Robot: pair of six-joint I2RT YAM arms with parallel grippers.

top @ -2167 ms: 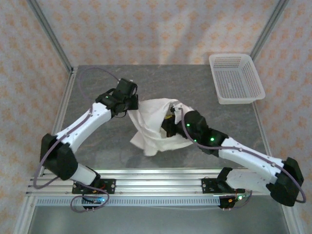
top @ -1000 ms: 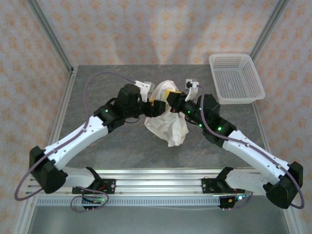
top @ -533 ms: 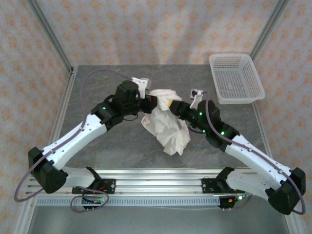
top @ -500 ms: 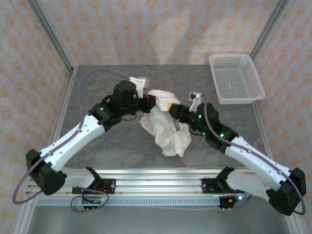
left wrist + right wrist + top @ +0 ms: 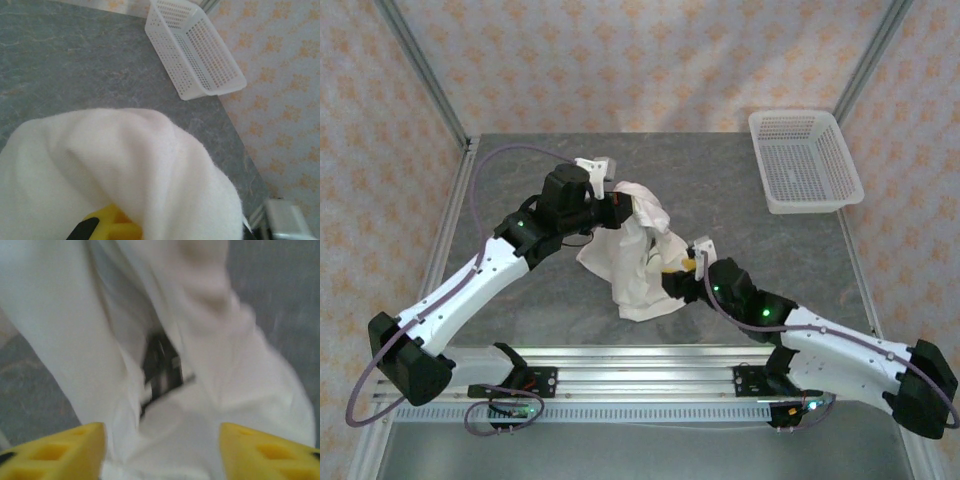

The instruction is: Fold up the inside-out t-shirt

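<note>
The inside-out t-shirt point(image 5: 635, 265) is a bunched white cloth, its top lifted and its lower end resting on the grey table. My left gripper point(image 5: 622, 207) is shut on the shirt's top fold. In the left wrist view the shirt point(image 5: 125, 165) drapes over the jaws, with one yellow finger point(image 5: 107, 226) peeking out below. My right gripper point(image 5: 682, 272) stands open, low at the shirt's right side. Its two yellow fingers point(image 5: 55, 450) are wide apart with the shirt point(image 5: 200, 405) just ahead, and a small dark mark point(image 5: 162, 365) shows among the folds.
A white plastic mesh basket point(image 5: 800, 205) sits at the table's back right, also visible from the left wrist as the basket point(image 5: 192, 47). Grey table surface point(image 5: 520, 300) lies around the shirt. Metal frame posts stand at the back corners.
The left gripper closed on the shirt's top and keeps it raised. The right gripper let go, opened and dropped down toward the near right of the shirt, which now hangs longer.
</note>
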